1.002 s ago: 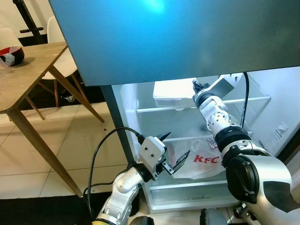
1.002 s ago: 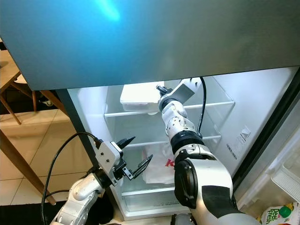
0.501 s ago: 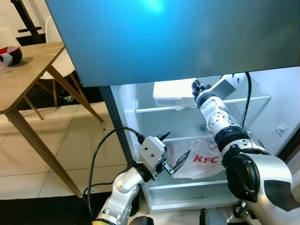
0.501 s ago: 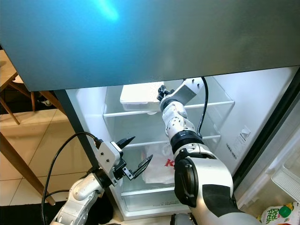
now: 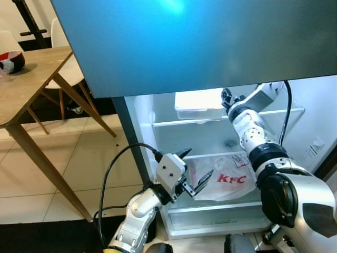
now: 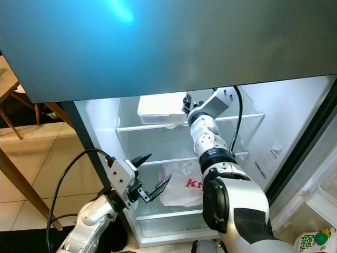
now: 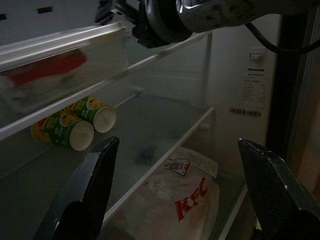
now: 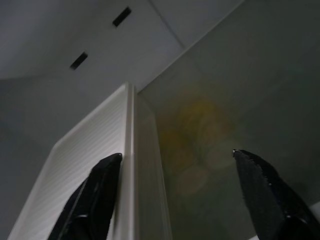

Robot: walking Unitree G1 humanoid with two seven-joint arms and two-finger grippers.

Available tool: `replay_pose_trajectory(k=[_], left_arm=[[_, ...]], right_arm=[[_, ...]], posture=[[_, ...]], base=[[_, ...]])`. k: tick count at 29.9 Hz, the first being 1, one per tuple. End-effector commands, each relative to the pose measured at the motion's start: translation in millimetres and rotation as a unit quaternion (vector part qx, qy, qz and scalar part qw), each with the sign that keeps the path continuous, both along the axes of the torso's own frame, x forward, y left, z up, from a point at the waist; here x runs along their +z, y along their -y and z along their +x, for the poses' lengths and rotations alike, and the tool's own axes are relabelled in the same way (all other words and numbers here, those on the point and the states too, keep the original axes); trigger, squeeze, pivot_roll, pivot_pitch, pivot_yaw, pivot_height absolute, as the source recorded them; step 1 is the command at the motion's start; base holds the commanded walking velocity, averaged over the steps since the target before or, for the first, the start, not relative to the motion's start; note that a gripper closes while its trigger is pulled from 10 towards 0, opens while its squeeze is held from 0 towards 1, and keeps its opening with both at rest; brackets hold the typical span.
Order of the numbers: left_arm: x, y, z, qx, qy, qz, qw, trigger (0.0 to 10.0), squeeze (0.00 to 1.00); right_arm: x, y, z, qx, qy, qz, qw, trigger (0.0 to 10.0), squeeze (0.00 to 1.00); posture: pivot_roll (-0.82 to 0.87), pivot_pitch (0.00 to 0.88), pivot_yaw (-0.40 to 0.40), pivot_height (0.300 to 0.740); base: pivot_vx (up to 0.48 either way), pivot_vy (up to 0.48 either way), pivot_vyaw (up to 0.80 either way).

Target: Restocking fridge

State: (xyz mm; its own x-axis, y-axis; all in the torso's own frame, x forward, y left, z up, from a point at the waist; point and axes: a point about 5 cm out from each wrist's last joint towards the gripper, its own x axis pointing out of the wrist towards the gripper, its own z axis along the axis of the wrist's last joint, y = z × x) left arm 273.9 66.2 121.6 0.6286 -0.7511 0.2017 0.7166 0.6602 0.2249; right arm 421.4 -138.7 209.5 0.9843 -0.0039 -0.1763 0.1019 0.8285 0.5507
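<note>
Placement of the white box (image 5: 199, 104) on the top shelf (image 5: 274, 113) looks finished or nearly so; the step in hand is judged to be the release and withdrawal of the right claw (image 8: 175, 200); this is best done by drawing the claw straight back toward the near edge, clear of the box's right side, so that the box is not dragged or tipped off the glass; the wrist should be kept level and free of the fridge roof. The right claw is seen spread wide at the far right of the box; one finger (image 8: 95, 200) lies just beside, perhaps touching, the box's ribbed wall, and nothing is gripped between the two. The left claw (image 5: 196, 176) is held low at the near left of the fridge, open and empty, pointed at the KFC bag (image 5: 224, 179) on the lowest shelf; two green cups (image 7: 75, 125) lie on their sides behind it. A wooden worktop (image 5: 26, 84) stands well apart at the left.
</note>
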Motion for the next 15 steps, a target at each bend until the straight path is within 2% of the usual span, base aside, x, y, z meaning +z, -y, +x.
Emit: replay_pose_trajectory(k=[1, 3, 6, 12, 15], left_arm=[[-2, -0.1, -1.1, -0.005, -0.006, 0.003, 1.000, 10.0, 0.00], [-1, -0.2, -1.1, -0.005, -0.006, 0.002, 1.000, 10.0, 0.00], [-1, -0.4, -1.1, -0.005, -0.006, 0.002, 1.000, 10.0, 0.00], [-1, -1.3, -2.0, -0.005, -0.007, 0.001, 1.000, 10.0, 0.00], [-1, -1.8, -2.5, -0.007, -0.008, 0.001, 1.000, 10.0, 0.00]], right_arm=[[-6, 9.1, -1.6, -0.016, -0.003, -0.010, 1.000, 10.0, 0.00], [-3, 17.9, -1.6, -0.024, 0.013, -0.026, 0.999, 10.0, 0.00], [-3, 21.6, -1.7, -0.028, 0.017, -0.027, 0.999, 10.0, 0.00], [0, 42.3, -3.7, -0.028, 0.047, 0.007, 0.998, 10.0, 0.00], [3, 47.2, -5.0, -0.001, 0.070, 0.024, 0.997, 10.0, 0.00]], posture=[[-0.06, 0.091, 0.048, 0.595], [-0.06, 0.093, 0.049, 0.595], [-0.06, 0.093, 0.049, 0.595], [-0.06, 0.093, 0.051, 0.595], [-0.06, 0.095, 0.053, 0.595]], base=[[0.000, 0.000, 0.00], [0.000, 0.000, 0.00], [0.000, 0.000, 0.00], [0.000, 0.000, 0.00], [0.000, 0.000, 0.00]])
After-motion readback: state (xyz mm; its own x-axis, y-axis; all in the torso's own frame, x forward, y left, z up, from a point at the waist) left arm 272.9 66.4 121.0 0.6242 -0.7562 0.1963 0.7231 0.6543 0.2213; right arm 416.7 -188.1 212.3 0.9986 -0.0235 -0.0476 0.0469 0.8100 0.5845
